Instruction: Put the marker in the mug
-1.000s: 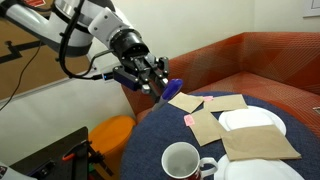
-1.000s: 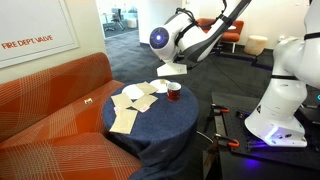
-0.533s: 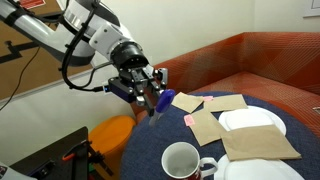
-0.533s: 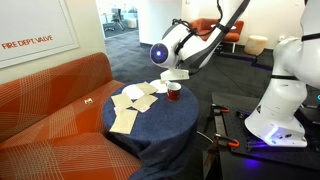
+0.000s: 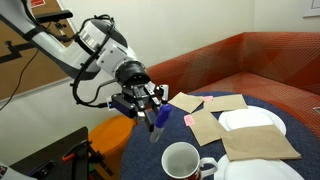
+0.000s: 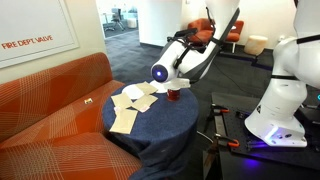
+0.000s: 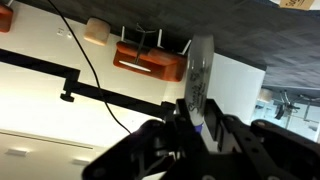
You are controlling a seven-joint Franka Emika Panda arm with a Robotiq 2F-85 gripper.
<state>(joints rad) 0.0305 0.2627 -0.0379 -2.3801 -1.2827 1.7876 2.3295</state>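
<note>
Lower and closer to the mug (image 5: pixel 181 160) than half a second ago, your gripper (image 5: pixel 154 108) now hangs over the left edge of the dark blue table (image 5: pixel 143 153) in an exterior view. Its fingers are clenched on the marker (image 5: pixel 159 118), which tilts downward in the air, short of the mug and not inside it.

In an exterior view, your gripper (image 5: pixel 154 110) clamps the marker (image 5: pixel 159 119) over the edge of the table (image 5: pixel 145 152), tilted, paler end down. The mug (image 5: pixel 182 160) stands upright nearby (white inside visible). Tan napkins (image 5: pixel 205 126) and a white plate (image 5: pixel 250 120) lie beyond it.
</note>
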